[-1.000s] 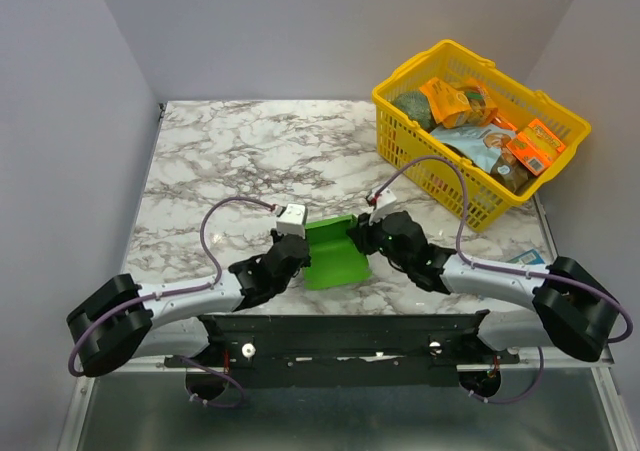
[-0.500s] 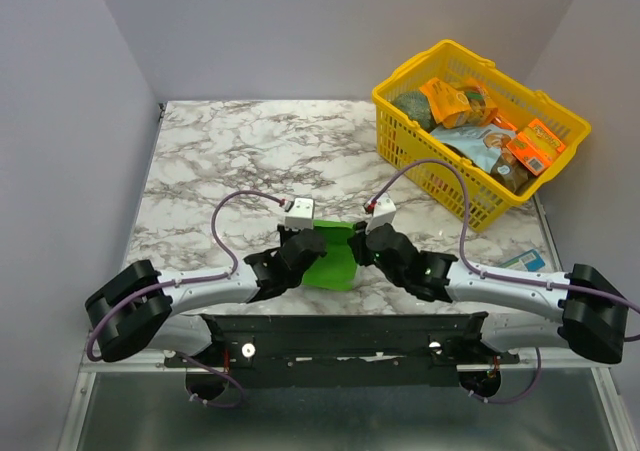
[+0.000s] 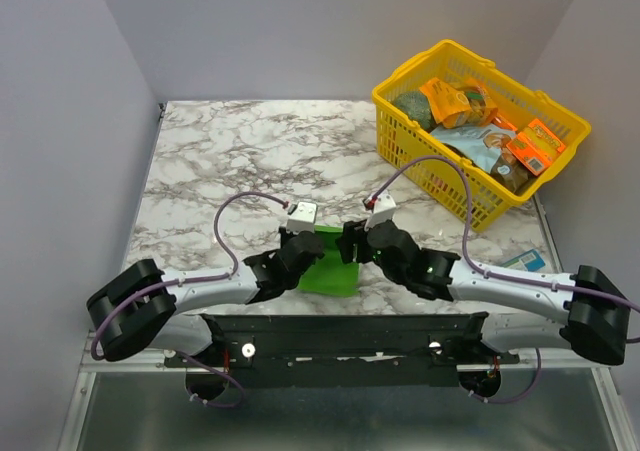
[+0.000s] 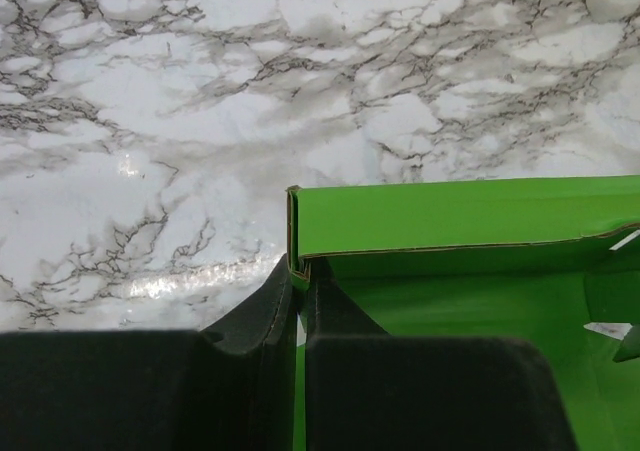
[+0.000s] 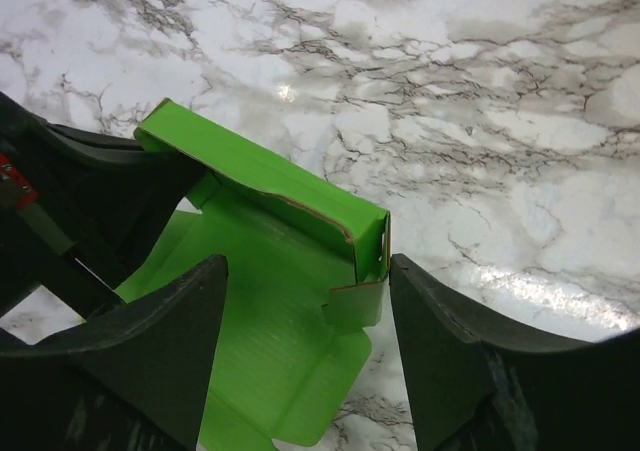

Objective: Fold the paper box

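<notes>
Seen from above, the paper box (image 3: 330, 266) lies on the table (image 3: 220, 151) between your two pincers. In the left wrist view the left pincer (image 4: 300, 311) is clamped on the box's side wall, so hold it steady. In the right wrist view the right pincer (image 5: 307, 281) stands open and empty around the raised corner; close gently on that flap.

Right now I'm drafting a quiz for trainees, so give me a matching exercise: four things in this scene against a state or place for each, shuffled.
Things:
1 paper box
2 left gripper
3 right gripper
4 yellow basket

States:
A open, straddling a raised corner
B far right of the table, full of packs
C green, between both grippers
D shut on a box wall

Pairs: 1-C, 2-D, 3-A, 4-B.
</notes>
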